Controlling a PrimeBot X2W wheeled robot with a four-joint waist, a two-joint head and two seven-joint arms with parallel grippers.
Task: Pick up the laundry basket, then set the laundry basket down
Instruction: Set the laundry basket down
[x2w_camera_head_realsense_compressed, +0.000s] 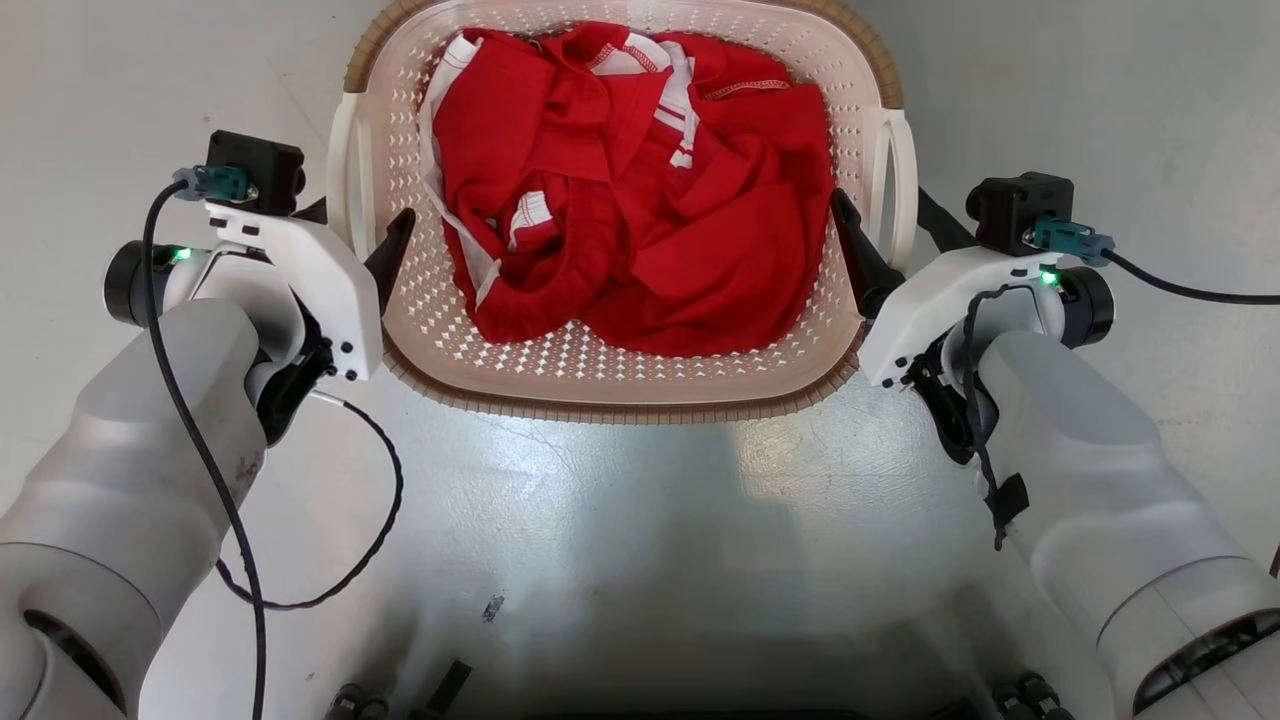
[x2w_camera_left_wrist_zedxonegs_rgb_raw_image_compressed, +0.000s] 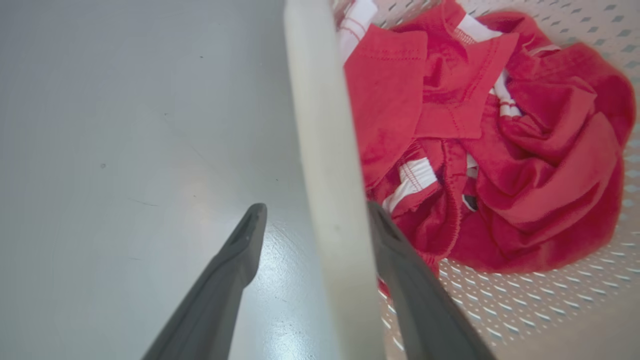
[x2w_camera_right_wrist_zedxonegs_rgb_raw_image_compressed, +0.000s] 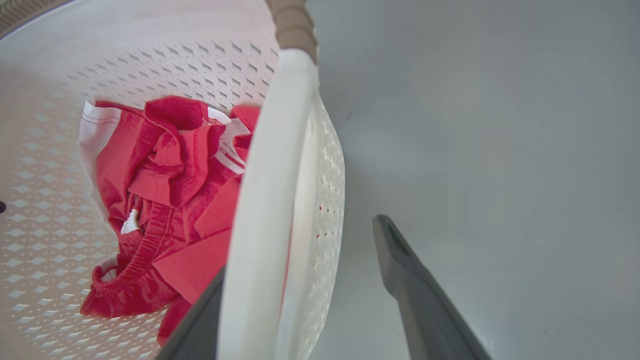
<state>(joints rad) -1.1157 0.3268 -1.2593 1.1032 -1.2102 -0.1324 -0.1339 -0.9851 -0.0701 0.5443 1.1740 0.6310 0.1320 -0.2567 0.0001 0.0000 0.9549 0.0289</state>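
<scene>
On the grey floor (x2w_camera_head_realsense_compressed: 640, 540), just in front of the robot: laundry basket (x2w_camera_head_realsense_compressed: 600, 385), standing upright; at the basket's left side, left pincer (x2w_camera_head_realsense_compressed: 360, 215) spread wide astride the white left handle (x2w_camera_head_realsense_compressed: 343, 170), one finger inside the basket, the other outside with a clear gap; at the basket's right side, right pincer (x2w_camera_head_realsense_compressed: 882, 205) spread apart astride the right handle (x2w_camera_head_realsense_compressed: 906, 170), clamped on nothing; deeper inside the basket, crumpled red clothes (x2w_camera_head_realsense_compressed: 640, 200) with white trim.

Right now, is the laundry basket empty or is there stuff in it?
Not empty. The laundry basket holds a crumpled heap of red clothing with white trim, covering most of its floor and lying below the rim.
</scene>
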